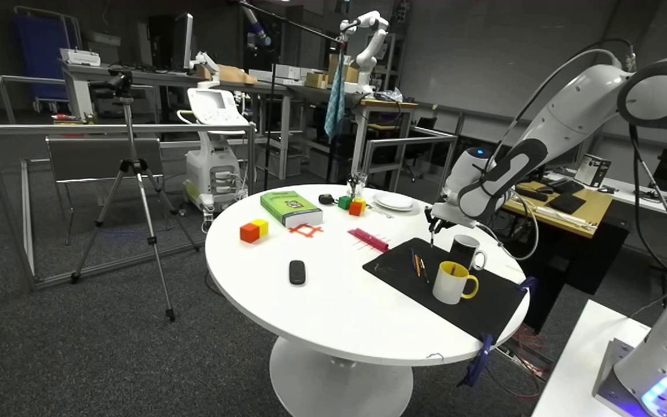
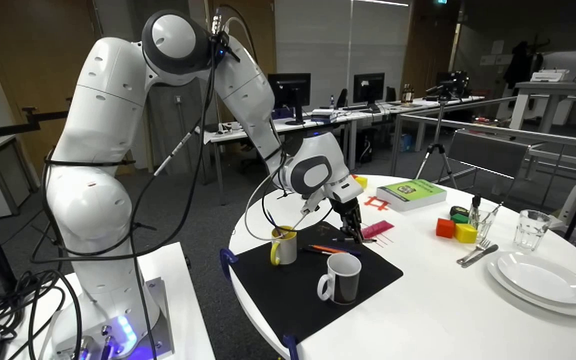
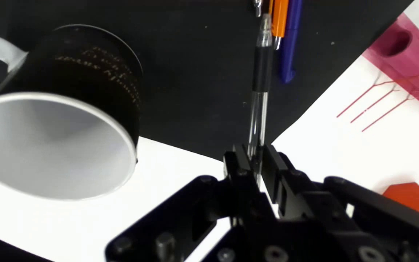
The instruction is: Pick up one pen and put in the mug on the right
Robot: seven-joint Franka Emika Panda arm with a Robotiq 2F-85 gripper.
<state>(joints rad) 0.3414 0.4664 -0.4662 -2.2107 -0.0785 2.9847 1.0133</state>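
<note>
My gripper (image 3: 253, 160) is shut on a clear pen with a black grip (image 3: 262, 72). The pen's tip end points away from the fingers, over the black mat (image 3: 195, 98). In an exterior view the gripper (image 2: 355, 237) is low over the mat's edge. An orange pen (image 3: 279, 18) and a blue pen (image 3: 291, 43) lie on the mat near the held pen's tip. A black mug with white inside (image 3: 96, 69) stands beside the gripper; it also shows in an exterior view (image 2: 344, 280). A white mug with yellow inside (image 1: 448, 284) stands on the mat with a pen in it.
A pink holder with thin prongs (image 2: 377, 229) lies just beyond the mat. White plates (image 1: 393, 201), a green book (image 1: 292, 207), coloured blocks (image 2: 445, 228), cutlery and glasses (image 2: 530, 229) stand farther off. Blue clamps (image 1: 481, 359) grip the table edge.
</note>
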